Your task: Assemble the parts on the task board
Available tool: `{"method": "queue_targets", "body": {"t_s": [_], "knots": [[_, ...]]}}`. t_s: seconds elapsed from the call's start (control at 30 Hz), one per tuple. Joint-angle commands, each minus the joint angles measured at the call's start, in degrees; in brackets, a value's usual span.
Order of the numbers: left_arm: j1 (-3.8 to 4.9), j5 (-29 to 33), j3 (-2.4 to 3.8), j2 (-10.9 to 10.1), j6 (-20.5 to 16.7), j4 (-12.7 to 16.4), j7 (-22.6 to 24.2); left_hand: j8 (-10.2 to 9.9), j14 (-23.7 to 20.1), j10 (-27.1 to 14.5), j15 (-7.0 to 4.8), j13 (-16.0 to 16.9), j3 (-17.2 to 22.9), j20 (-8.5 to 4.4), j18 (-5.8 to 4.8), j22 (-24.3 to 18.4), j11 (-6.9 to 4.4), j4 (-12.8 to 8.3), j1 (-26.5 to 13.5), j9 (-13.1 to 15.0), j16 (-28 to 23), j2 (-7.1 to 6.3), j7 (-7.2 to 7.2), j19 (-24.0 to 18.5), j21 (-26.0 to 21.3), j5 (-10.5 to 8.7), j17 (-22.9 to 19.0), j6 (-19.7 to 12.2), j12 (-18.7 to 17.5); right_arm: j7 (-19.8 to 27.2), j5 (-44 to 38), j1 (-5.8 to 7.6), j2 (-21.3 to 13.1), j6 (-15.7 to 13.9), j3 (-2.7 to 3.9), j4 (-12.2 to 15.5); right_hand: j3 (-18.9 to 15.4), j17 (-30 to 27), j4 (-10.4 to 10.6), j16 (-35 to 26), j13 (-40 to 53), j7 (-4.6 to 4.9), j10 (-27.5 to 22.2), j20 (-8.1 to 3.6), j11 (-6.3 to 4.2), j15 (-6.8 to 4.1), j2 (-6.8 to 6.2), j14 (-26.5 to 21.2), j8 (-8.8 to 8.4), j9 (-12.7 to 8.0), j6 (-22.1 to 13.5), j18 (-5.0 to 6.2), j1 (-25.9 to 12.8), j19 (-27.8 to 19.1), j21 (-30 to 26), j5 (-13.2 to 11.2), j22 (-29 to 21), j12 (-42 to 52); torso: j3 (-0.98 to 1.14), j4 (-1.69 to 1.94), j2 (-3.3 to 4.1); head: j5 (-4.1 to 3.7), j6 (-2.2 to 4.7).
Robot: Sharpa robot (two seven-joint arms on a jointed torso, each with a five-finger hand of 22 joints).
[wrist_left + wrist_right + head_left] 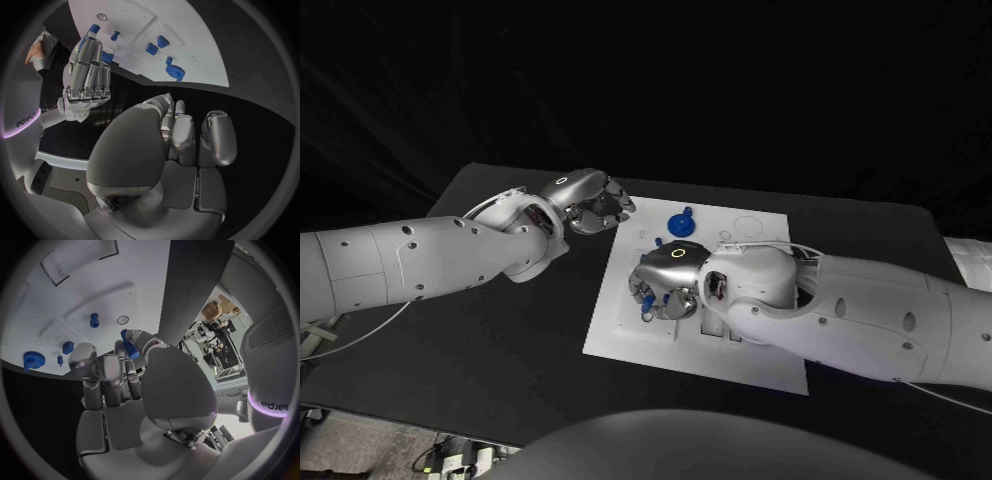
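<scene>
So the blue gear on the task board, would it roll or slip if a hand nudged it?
The blue gear lies flat on the task board, so it would probably slide, not roll. It looks small and rigid, likely light. Its toothed rim may aid grip.

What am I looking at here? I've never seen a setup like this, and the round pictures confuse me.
This is a robot with two white arms, each ending in a silver many-fingered hand. The square picture comes from a camera on its head, looking down at a black table. The two round ones come from fisheye cameras at each wrist, behind that arm's own hand, so straight edges bend.

On the table lies a white task board carrying small blue parts, such as a blue gear and a blue peg. The right hand is over the board and pinches a blue part between its fingers. The left hand sits beside the board's edge with fingers curled in, holding nothing.
</scene>
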Motion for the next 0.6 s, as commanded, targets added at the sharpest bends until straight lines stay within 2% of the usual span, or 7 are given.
{"method": "queue_targets", "body": {"t_s": [0.03,0.33,0.6], "knots": [[-0.07,-0.4,0.04,0.0,0.2,0.1,0.3,0.1,-0.3,0.0,0.13,-0.1,0.2,0.51,0.39,11.0,0.11,0.2,0.6,0.1,-0.3,-0.07,0.32,0.0,-0.2,0.33,0.0,-0.1,0.2,-0.3,-2.7,-0.73,0.2,-0.3,-0.01,-0.1,0.4,0.1,-0.1,-0.1,-0.1,-0.15,0.5,0.0,-0.12,-0.12,-0.41,-0.2,-0.45,0.0,0.0,0.25,-0.2,-0.2,-0.2,0.3,6.6,-0.4,0.09,0.07,0.08,0.27,0.01],[-0.07,-0.4,0.03,-0.4,0.2,0.4,0.1,0.1,-0.3,0.0,0.13,-0.1,0.2,0.51,0.39,11.0,0.11,0.2,0.6,0.1,-0.3,-0.07,0.32,0.0,-0.2,0.33,0.0,-0.1,0.2,-0.1,-4.9,-1.89,0.4,-1.0,-0.01,-0.4,0.5,0.0,-0.2,-0.1,-0.1,-0.19,0.6,-0.02,-0.16,-0.13,-0.48,-0.3,-0.62,-0.1,0.0,0.27,-0.2,-0.2,-0.2,0.5,6.6,-0.5,0.06,0.07,0.17,0.72,0.01],[-0.07,-0.4,0.03,-0.3,0.4,1.0,0.2,0.1,-0.3,-0.1,0.14,-0.1,0.2,0.52,0.39,11.0,0.12,0.2,0.6,0.1,-0.3,-0.08,0.33,0.0,-0.2,0.35,0.0,-0.1,0.2,-0.3,-6.7,-2.17,0.6,-1.2,-0.01,-0.5,0.7,-0.2,-0.5,-0.2,-0.2,-0.24,0.8,-0.05,-0.21,-0.14,-0.59,-0.3,-0.95,-0.3,0.1,0.3,0.0,-0.3,-0.3,0.7,6.6,-0.6,0.08,0.05,0.18,0.37,0.01]]}}
